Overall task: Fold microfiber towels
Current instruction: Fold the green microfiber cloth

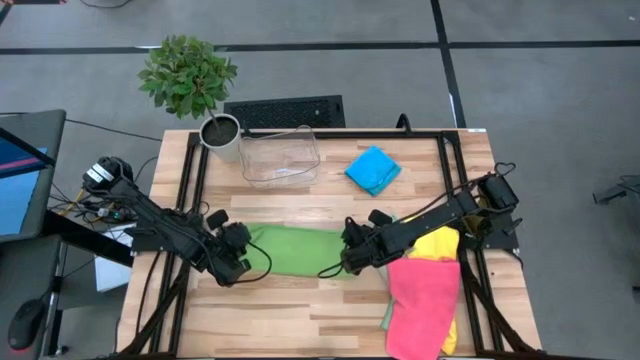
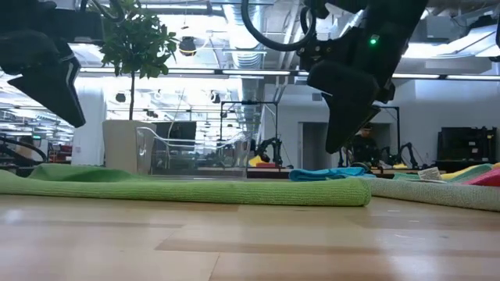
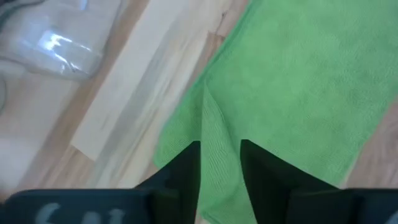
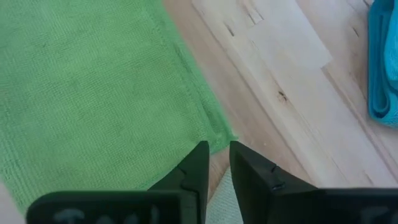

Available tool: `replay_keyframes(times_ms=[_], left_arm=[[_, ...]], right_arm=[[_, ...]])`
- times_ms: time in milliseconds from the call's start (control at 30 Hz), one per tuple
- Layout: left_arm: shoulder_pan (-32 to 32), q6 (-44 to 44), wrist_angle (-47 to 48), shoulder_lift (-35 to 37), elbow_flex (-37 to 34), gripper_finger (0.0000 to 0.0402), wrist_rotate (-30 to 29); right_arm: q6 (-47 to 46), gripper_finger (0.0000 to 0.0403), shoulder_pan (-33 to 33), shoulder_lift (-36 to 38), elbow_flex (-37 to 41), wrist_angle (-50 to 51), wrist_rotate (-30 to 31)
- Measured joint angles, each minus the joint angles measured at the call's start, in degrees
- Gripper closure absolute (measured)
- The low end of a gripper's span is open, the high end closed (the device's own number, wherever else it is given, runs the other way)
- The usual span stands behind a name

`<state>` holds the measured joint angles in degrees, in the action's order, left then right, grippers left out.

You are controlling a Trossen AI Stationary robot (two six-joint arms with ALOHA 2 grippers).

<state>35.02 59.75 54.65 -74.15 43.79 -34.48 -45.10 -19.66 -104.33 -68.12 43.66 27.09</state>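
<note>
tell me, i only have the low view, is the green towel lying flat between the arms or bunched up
Observer: From above, the bright green towel lies as a flat strip between the two grippers.
Operator: anything in the right fingers
Observer: No. The right gripper is open just off the towel's corner, with bare wooden table showing in the gap.
Operator: and the left
Observer: The left gripper is open too, with a raised crease of the towel running between its fingers.

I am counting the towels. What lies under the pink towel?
Under the pink towel a yellow towel shows at its far edge, and a pale green edge at its left side. How many more lie beneath is covered.
</note>
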Motion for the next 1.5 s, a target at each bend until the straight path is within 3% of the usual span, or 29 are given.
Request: replay_keyframes(times_ms=[167,300,500,800,1267,1500], left_arm=[[-0.4,-0.3,-0.7,0.0,0.0,0.0259,-0.9],[1.1,-1.1,-6.4,0.0,0.0,0.0258,-0.3],[5.4,-5.0,-17.2,0.0,-0.6,0.0293,-0.4],[9.0,7.8,-16.5,0.0,-10.2,0.0395,-2.0],[8.3,8.7,-16.7,0.0,-13.0,0.0400,0.8],[5.4,5.1,-16.4,-1.1,-13.3,0.0401,4.8]], right_arm=[[0.2,0.0295,0.2,0.0,0.0,-2.7,0.0],[0.5,0.0290,-0.8,0.0,0.0,-7.0,0.0],[5.8,0.0295,-3.4,0.0,0.0,-20.1,0.5],[7.4,0.0296,-3.3,0.0,3.7,-27.9,3.1],[8.0,0.0296,-1.4,0.0,11.9,-43.5,2.6],[7.8,0.0296,-1.3,0.0,12.2,-43.5,2.4]])
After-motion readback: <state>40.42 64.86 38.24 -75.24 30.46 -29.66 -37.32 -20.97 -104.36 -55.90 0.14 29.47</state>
